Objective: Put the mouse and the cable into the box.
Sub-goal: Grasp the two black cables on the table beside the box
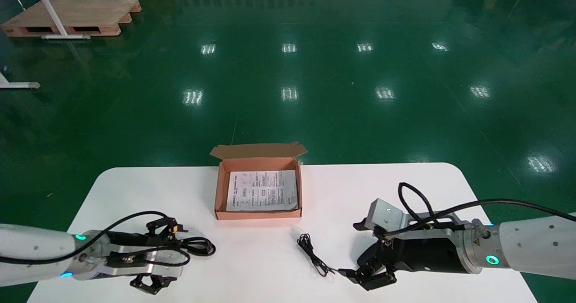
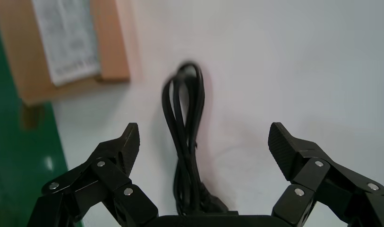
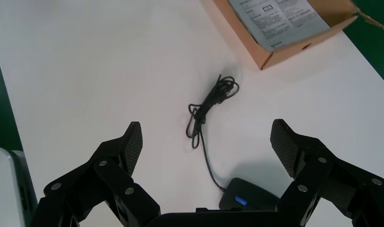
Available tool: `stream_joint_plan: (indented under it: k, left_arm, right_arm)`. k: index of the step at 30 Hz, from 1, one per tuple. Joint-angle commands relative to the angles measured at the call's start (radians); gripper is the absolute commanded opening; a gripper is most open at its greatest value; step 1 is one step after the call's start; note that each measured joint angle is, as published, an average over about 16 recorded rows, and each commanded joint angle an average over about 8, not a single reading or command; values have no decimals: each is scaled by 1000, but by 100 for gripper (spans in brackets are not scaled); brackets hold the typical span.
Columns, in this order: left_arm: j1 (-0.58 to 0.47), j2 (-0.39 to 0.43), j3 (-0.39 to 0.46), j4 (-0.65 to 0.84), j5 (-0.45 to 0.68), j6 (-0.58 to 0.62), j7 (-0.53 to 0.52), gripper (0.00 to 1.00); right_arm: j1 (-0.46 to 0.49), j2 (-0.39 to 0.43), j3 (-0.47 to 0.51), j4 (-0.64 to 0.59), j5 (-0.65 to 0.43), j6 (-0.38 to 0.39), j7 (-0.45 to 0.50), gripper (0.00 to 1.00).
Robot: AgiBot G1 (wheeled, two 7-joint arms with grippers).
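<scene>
Head view: white table (image 1: 405,186) with an open cardboard box (image 1: 219,190) at its far middle edge, flap up, a printed sheet (image 1: 263,190) lying flat inside. Neither the mouse nor the cable is in the box.

My left gripper (image 1: 167,257) sits low over the near left part of the table, fingers spread wide and gripping nothing. The cable (image 1: 198,246), a thick black bundle folded into a long loop, lies on the table just ahead of it. Left wrist view: the cable (image 2: 187,123) runs between my two open fingers (image 2: 126,146), apart from both pads, its looped end pointing toward the box.

My right gripper (image 1: 357,251) sits higher over the near right part of the table, likewise wide open and empty. Right wrist view: the mouse (image 3: 249,196), black with a blue mark, rests on the table beneath the palm. Its thin cord (image 3: 204,113) trails forward between the fingers into a loose tangle, well short of the box.
</scene>
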Motion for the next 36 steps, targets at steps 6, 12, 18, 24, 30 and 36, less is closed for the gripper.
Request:
stream_joint_plan:
  k: [6, 12, 18, 24, 30, 36]
  left_arm:
    - [-24, 109, 35, 209, 125, -116, -11, 100]
    - [-42, 164, 33, 341, 126, -198, 50, 100]
    - [-64, 193, 26, 427, 102, -238, 117, 100]
    - [-81, 207, 19, 484, 78, -246, 168, 100]
    - [-93, 217, 14, 524, 62, -251, 205, 100]
    - [-102, 224, 10, 554, 51, -255, 231, 100]
  right_arm:
    - [15, -31, -16, -40, -28, 9, -8, 100]
    - [11, -33, -19, -34, -29, 6, -4, 100]
    - [2, -77, -30, -72, -39, 29, 15, 100]
    - [14, -203, -68, -218, -98, 106, 5, 100]
    - [50, -343, -121, -399, -200, 238, -63, 100]
    - [70, -419, -136, -510, -241, 361, -124, 100]
